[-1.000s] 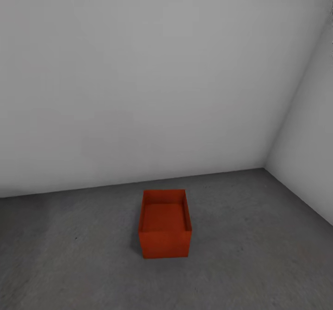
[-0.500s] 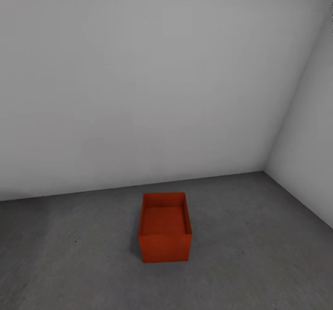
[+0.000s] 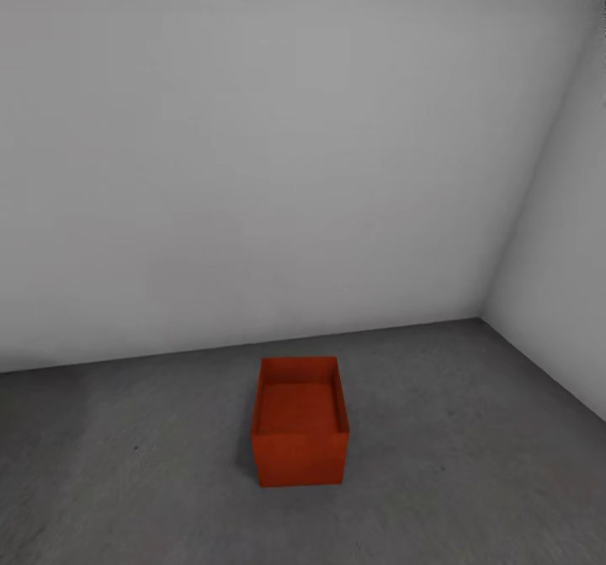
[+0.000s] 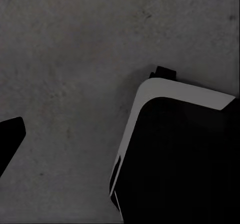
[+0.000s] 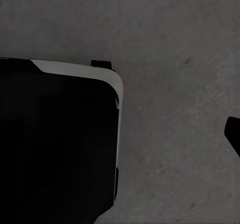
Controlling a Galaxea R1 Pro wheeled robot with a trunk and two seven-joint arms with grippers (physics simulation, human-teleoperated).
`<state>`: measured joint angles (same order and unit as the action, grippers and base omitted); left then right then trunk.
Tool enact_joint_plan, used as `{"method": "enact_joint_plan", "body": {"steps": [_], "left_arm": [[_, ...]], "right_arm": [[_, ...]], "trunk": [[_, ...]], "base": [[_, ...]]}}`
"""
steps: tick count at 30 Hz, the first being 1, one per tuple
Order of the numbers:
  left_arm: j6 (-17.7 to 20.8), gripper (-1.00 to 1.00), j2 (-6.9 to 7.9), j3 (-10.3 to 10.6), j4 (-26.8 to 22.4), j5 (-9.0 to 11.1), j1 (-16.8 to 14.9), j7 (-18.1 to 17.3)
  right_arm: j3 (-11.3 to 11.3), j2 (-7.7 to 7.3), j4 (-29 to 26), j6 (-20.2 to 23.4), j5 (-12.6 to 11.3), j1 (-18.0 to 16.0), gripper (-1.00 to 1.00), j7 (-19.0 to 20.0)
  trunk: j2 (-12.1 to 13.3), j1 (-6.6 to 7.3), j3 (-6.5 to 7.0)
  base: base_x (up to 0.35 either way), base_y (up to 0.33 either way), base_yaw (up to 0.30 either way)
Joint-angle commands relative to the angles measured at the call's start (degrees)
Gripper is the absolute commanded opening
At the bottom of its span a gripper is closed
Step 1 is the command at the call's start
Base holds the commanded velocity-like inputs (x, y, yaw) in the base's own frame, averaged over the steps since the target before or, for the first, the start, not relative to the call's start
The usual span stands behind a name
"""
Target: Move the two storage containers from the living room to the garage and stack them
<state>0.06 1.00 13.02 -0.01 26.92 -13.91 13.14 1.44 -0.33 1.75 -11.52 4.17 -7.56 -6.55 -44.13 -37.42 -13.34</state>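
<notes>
One orange-red storage container (image 3: 300, 422) stands upright and empty on the dark grey speckled floor (image 3: 471, 464) of the garage, a little out from the white back wall. It is ahead of me, near the middle of the head view. Nothing is stacked on it. In the left wrist view one dark fingertip (image 4: 10, 139) of my left gripper shows at the picture's edge, over bare floor. One dark fingertip (image 5: 234, 134) of my right gripper likewise shows at the edge of the right wrist view. Both sit far from the middle and hold nothing.
White walls meet in a corner (image 3: 482, 317) at the back right. Bare concrete floor lies all round the container. My own black, white-edged base (image 4: 175, 149) shows in the left wrist view, and again as the base (image 5: 60, 139) in the right wrist view.
The whole head picture has shifted: the container now sits slightly lower and a touch larger, so the camera has moved. The container itself has not moved on the floor.
</notes>
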Motion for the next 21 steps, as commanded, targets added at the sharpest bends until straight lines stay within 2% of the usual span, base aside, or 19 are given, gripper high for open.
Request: {"method": "enact_joint_plan", "body": {"steps": [1, 4, 7, 11, 21], "left_arm": [[-0.01, 1.00, 0.14, 0.51, 0.00, 0.46, 0.20, -0.72], [-0.14, 1.00, 0.41, 0.51, 0.00, 0.43, 0.79, -4.55], [-1.56, 1.00, 0.47, 0.51, 0.00, 0.60, 1.01, -6.07], [-4.40, 1.00, 0.62, 0.51, 0.01, 0.73, 1.38, -6.61], [-5.50, 1.00, 0.75, 0.73, -0.60, 0.20, 1.52, -6.78]], "right_arm": [[0.12, 0.03, 0.19, -0.25, 0.45, -0.08, 1.00, -0.31], [0.13, 0.06, 0.19, -0.25, 0.41, -0.08, 1.00, -0.31], [0.11, 0.06, 0.19, -0.25, 0.43, -0.08, 1.00, -0.31], [0.11, 0.06, 0.19, -0.25, 0.43, -0.08, 1.00, -0.31], [0.14, 0.12, 0.19, -0.25, 0.48, -0.08, 1.00, -0.31]], "trunk": [[-0.06, -0.01, 0.02], [-0.06, -0.01, 0.30], [-0.06, -0.01, 0.58], [-0.06, -0.01, 0.95], [-0.06, -0.01, 1.88]], "base": [[0.000, 0.000, 0.000], [0.000, 0.000, 0.000], [0.000, 0.000, 0.000], [0.000, 0.000, 0.000], [0.000, 0.000, 0.000]]}}
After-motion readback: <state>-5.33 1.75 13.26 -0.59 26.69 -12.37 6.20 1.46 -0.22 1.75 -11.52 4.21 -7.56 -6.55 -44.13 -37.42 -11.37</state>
